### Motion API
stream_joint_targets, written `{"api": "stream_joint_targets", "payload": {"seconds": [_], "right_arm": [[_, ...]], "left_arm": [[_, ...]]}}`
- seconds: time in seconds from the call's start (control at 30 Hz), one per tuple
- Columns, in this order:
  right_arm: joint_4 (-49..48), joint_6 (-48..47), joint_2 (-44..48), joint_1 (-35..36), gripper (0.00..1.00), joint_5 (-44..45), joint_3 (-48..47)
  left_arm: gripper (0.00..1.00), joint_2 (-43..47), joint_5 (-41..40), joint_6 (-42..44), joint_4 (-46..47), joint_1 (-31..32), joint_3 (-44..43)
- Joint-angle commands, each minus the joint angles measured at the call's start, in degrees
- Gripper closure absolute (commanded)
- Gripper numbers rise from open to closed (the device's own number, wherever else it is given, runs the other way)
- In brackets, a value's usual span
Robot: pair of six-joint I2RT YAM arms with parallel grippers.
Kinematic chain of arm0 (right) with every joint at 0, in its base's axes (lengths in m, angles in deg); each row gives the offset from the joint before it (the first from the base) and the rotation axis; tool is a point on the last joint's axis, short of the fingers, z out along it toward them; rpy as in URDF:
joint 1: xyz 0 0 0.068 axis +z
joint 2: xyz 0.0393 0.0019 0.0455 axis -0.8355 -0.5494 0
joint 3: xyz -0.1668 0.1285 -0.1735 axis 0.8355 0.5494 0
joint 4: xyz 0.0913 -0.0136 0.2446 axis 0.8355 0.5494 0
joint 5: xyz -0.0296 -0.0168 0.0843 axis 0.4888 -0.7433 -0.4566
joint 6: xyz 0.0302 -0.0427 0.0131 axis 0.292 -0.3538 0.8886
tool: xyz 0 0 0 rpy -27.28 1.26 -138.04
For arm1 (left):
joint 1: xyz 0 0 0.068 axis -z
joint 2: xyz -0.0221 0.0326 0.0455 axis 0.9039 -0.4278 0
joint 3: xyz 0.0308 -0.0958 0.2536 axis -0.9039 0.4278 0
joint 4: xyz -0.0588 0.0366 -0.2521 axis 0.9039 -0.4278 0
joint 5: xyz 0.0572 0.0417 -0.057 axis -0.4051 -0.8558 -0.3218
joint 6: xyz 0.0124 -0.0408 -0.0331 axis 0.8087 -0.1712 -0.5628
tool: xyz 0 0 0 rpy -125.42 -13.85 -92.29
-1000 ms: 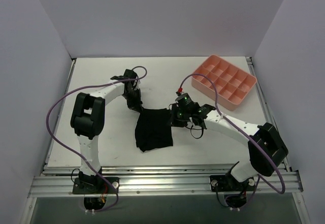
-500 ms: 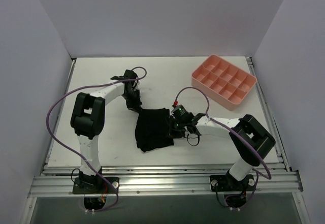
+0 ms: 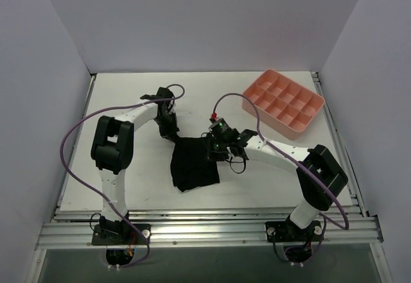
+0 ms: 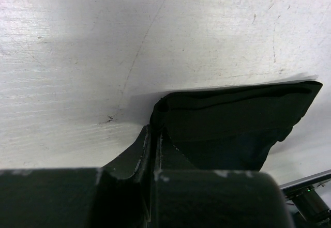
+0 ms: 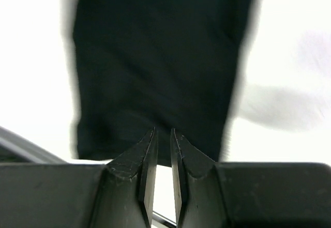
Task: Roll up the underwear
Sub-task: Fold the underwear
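The underwear (image 3: 194, 164) lies flat on the table (image 3: 257, 180), well apart from the pink tray (image 3: 270, 120), off to the tray's left and nearer to the arm bases than the tray is. From above it looks like a plain black patch, soft and dull, with no marks. It is not rolled yet.

My left gripper (image 3: 173, 135) is at the back corner of the cloth, the one on the side away from the pink tray. In the left wrist view the fingers (image 4: 147, 150) are pressed tight together, and the cloth corner looks pinched between them. I think I hold it there to pin that end, so the cloth does not slide when I roll.

My right gripper (image 3: 212, 153) is at the cloth edge that faces the pink tray. In the right wrist view its fingers (image 5: 147, 155) are almost together, with a thin gap and nothing in it. The black cloth fills the view past the fingertips, a bit blurry. This gripper is raised above the cloth and moving quickly across it toward my left gripper. The tray side of the cloth looks a little bunched.
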Motion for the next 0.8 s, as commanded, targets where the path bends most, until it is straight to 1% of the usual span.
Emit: {"api": "stream_joint_targets", "payload": {"seconds": [0.0, 0.13, 0.17, 0.33, 0.5, 0.67, 0.77], "right_arm": [[2.3, -2.3, -0.1, 1.3, 0.87, 1.5, -7.9], [-1.0, -2.1, -4.9, 4.1, 0.87, -0.3, -12.2], [-1.6, -1.9, -6.8, 5.7, 0.87, -0.5, -13.5], [-6.0, 0.9, -12.2, 10.7, 0.87, -1.3, -15.3], [-10.8, 4.3, -16.3, 15.9, 0.87, -0.6, -11.7], [-13.5, 6.7, -16.5, 18.0, 0.87, 0.1, -7.6], [-13.1, 7.0, -15.8, 18.2, 0.87, 0.7, -7.1]], "left_arm": [[0.98, 1.7, 1.0, 0.2, 1.0, -0.3, -0.7], [0.98, 2.4, 1.0, 0.2, 1.1, -0.3, 0.8], [0.98, 2.5, 0.9, 0.3, 1.3, -0.4, 1.1], [0.98, 2.6, 0.7, 0.2, 1.3, -0.4, 2.1], [0.98, 2.1, 0.6, -0.4, 1.5, -0.4, 2.1], [0.98, 1.3, -0.7, -0.1, 0.3, -0.6, 0.6], [0.94, 1.0, -1.2, 0.6, -0.6, -1.0, -0.7]]}}
